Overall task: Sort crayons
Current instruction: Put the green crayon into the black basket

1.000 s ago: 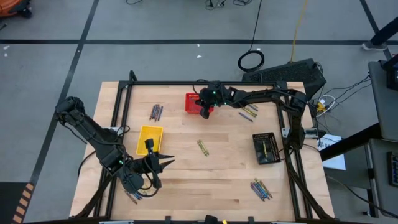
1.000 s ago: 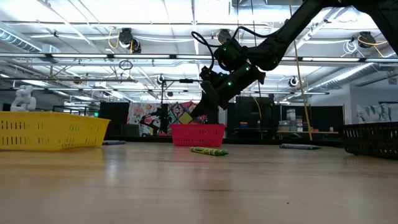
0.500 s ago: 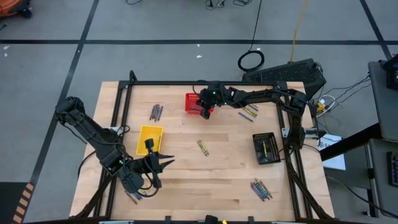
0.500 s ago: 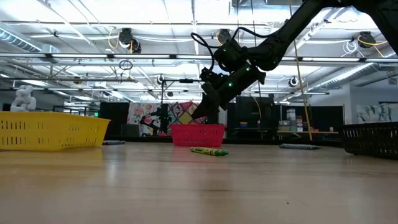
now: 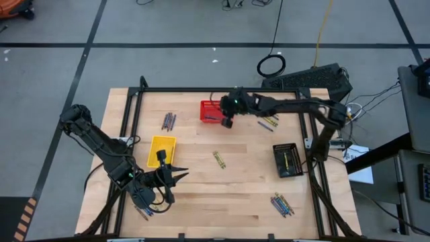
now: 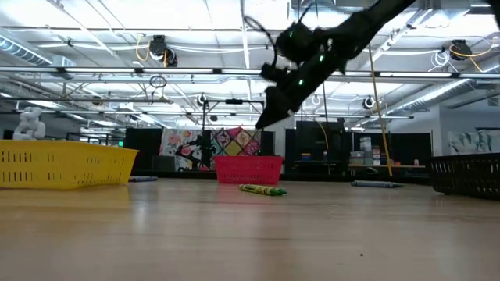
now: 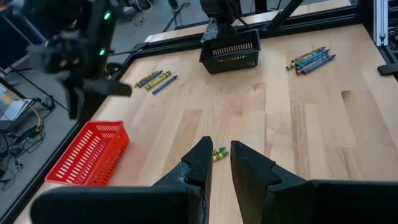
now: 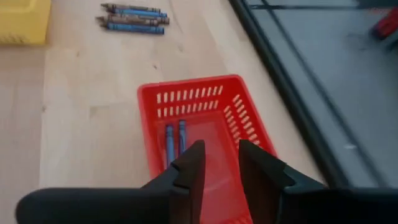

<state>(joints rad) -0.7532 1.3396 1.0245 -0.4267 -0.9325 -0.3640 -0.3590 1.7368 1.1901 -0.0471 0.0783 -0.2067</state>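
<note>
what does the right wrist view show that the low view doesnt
Only the right wrist view looks down into the red mesh basket and shows two blue crayons lying side by side on its floor, plus a cluster of blue and brown crayons on the wooden table.

Only the low view shows the black mesh basket at the edge, a yellow-green crayon in front of the red basket, and the right gripper raised well above that basket.

Both show the red basket and the yellow mesh basket.

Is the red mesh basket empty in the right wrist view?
No, two blue crayons lie side by side inside the red mesh basket.
</note>
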